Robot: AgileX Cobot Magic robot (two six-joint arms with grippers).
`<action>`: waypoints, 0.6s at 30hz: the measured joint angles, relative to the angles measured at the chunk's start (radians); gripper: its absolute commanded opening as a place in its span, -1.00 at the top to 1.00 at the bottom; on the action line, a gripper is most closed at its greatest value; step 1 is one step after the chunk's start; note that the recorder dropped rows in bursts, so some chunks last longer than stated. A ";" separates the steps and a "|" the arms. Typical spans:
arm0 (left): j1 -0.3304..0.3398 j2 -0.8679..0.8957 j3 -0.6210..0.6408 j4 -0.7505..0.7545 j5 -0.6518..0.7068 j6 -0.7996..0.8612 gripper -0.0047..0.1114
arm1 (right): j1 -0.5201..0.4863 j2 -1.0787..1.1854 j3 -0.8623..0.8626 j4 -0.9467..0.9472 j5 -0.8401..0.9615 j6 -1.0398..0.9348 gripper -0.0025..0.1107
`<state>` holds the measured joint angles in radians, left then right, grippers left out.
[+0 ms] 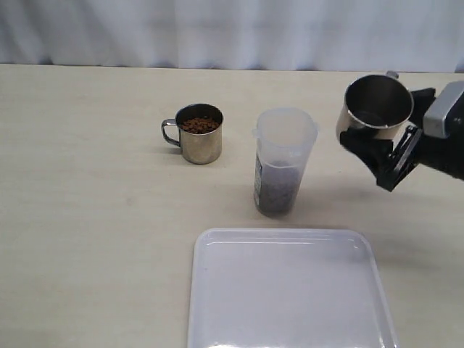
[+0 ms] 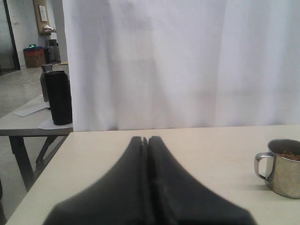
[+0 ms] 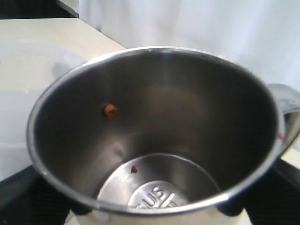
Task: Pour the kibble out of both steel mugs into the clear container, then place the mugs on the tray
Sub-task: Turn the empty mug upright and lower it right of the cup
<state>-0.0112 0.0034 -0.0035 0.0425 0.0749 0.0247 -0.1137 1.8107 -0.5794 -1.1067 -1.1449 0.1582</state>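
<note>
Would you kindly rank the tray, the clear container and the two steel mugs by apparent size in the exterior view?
1. the tray
2. the clear container
3. the held mug
4. the standing mug

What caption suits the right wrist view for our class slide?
Inside the nearly empty steel mug: just two kibble pellets, one on the wall, one on the stamped bottom.

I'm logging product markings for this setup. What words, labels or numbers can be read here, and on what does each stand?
"US/": stamped in the bottom of the nearly empty steel mug; further letters are hidden by its rim.
Label on the clear container: too blurred to read.
Wall poster in the left wrist view: too small to read.
</note>
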 measured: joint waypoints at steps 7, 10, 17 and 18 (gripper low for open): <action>0.000 0.000 0.000 0.000 0.000 0.000 0.92 | 0.000 0.269 0.000 0.153 -0.041 -0.167 0.88; 0.000 0.000 0.000 0.000 0.000 0.000 0.92 | 0.000 0.328 -0.015 0.168 -0.041 -0.170 0.87; 0.000 0.000 0.000 0.000 0.000 0.000 0.92 | 0.000 0.379 -0.057 0.148 -0.045 -0.153 0.39; 0.000 0.000 0.000 0.000 0.000 0.000 0.92 | 0.000 0.379 -0.057 0.148 -0.047 -0.151 0.26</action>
<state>-0.0112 0.0034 -0.0035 0.0425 0.0749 0.0247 -0.1137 2.1899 -0.6360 -0.9585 -1.1922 0.0072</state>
